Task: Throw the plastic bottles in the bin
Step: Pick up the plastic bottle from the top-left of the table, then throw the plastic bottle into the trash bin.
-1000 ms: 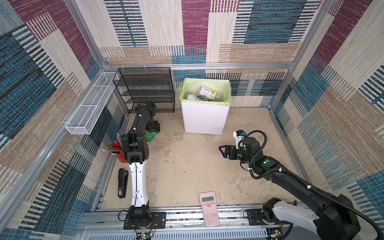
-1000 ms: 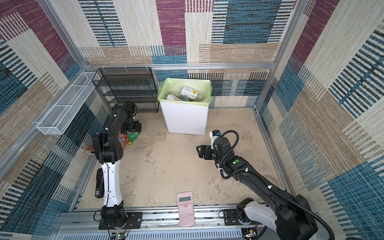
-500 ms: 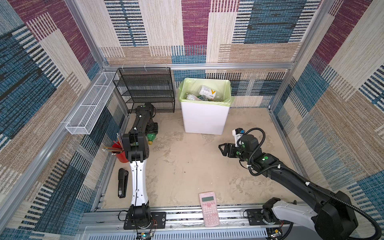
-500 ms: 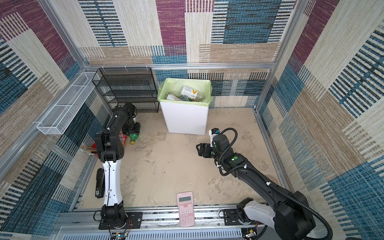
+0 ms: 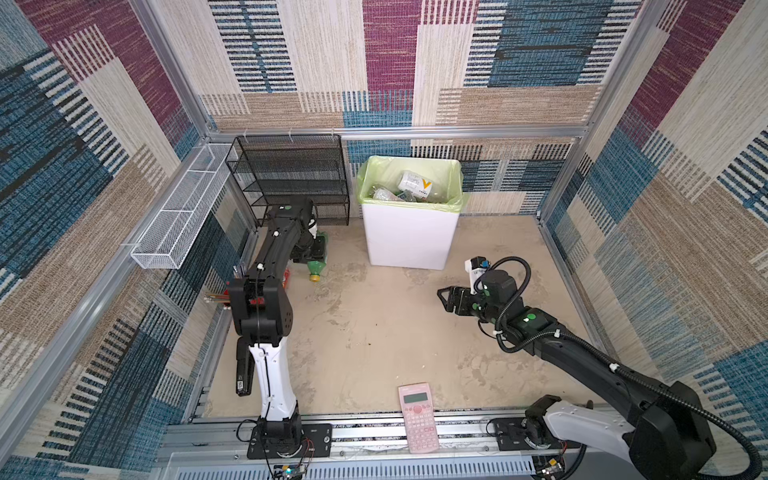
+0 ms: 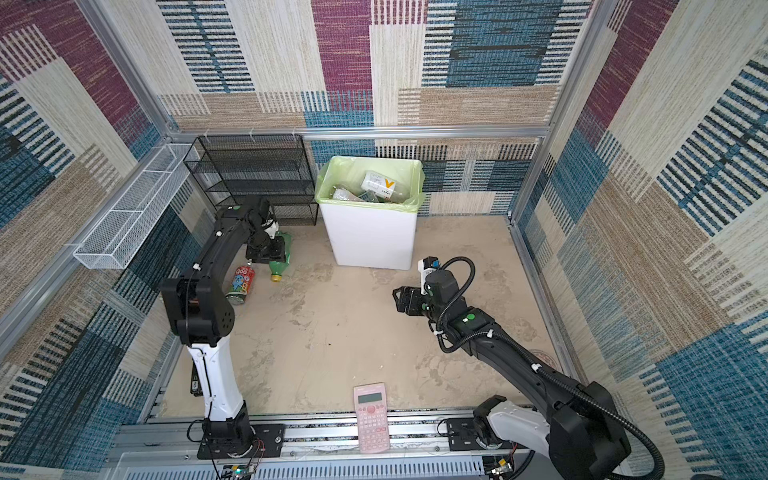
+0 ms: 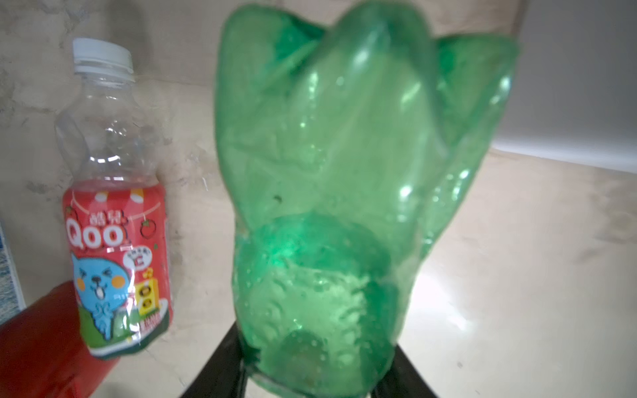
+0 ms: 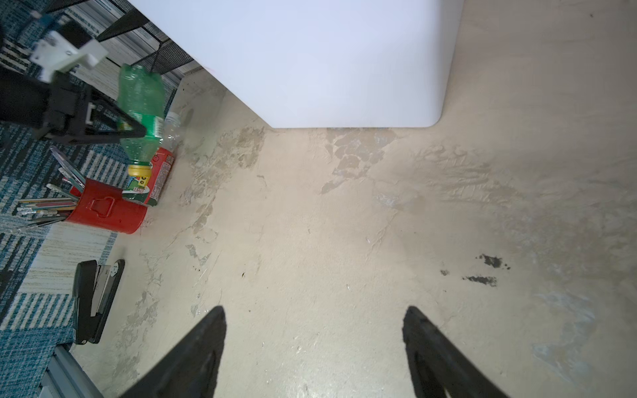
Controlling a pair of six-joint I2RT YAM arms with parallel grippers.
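Bimanual cell during bottle clearance. The desk (image 5: 374, 340) carries the bin (image 5: 409, 241), a white box with a green liner, at far centre; several plastic bottles (image 5: 413, 186) already lie inside it. At the far left, just in front of the black mesh rack (image 5: 291, 174), the left gripper (image 6: 276, 252) has its jaws closed narrow on the crumpled body of the green bottle (image 8: 141, 100). That bottle hangs tilted with its yellow cap (image 8: 139, 170) lowest; whether the cap is clear of the desk cannot be told. The right gripper (image 8: 314, 312) hovers right of centre, jaws wide and holding nothing, facing left. 1 further item, the red-labelled bottle (image 7: 117, 224), lies on the desk just left of and nearer than the green one, its base against the red pencil cup (image 8: 107, 210). Step in hand, as judged: lift and carry the green bottle to the bin. The thin, dented wall probably springs under pressure, so the grip should be held firm. The lift should go straight up until the cap clears the red-labelled bottle and the cup. The carry then runs right, above the liner's rim, with release only over the opening.
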